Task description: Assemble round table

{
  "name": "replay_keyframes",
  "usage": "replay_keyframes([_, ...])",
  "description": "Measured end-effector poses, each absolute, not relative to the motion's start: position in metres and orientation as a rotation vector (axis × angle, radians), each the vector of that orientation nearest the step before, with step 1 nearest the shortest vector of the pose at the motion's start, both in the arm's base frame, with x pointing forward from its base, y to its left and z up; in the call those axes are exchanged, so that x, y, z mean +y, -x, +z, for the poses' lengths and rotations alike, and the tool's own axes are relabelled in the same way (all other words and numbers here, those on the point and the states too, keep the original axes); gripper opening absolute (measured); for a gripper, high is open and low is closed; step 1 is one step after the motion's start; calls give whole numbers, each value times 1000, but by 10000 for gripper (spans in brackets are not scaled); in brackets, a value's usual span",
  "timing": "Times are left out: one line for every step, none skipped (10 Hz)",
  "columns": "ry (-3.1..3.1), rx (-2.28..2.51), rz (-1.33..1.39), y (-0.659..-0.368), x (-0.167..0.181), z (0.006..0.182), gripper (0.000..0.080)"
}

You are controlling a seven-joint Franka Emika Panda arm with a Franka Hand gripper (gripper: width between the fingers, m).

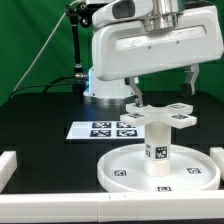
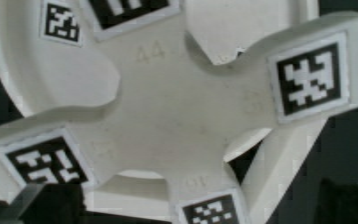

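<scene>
A robot claw [image 1: 160,100] (its grip is open) hovers over the cross-shaped piece [image 1: 160,113] atop the post [image 1: 158,145] on the round disc [image 1: 125,165]; misalignment could topple it.

Franka arm [image 1: 130,50] fills upper centre and upper right of the exterior view, white links folded over, wrist pointing straight down. Gripper [image 1: 160,82] hangs right of centre; one dark finger [image 1: 190,77] visible at right, other at left. Jaw spacing wide. Wrist view: fingers in the bottom corners.
</scene>
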State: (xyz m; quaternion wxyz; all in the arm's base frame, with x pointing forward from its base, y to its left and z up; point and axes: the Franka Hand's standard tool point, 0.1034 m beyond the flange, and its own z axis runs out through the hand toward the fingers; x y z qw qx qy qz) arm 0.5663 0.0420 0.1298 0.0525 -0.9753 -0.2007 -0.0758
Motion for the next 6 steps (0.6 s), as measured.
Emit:
replay_keyframes([2941, -812, -256, -569, 41, 131, 649])
replay_keyframes([2905, -976, -254, -568, 41, 129, 649])
replay_keyframes([2869, -1098, -247, -567, 41, 127, 649])
replay_keyframes([2834, -1212, -249, -567, 40, 127, 649])
replay_keyframes([2824, -1241, -250, -567, 37, 127, 649])
replay_keyframes([2793, -1328, -249, -567, 36, 126, 649])
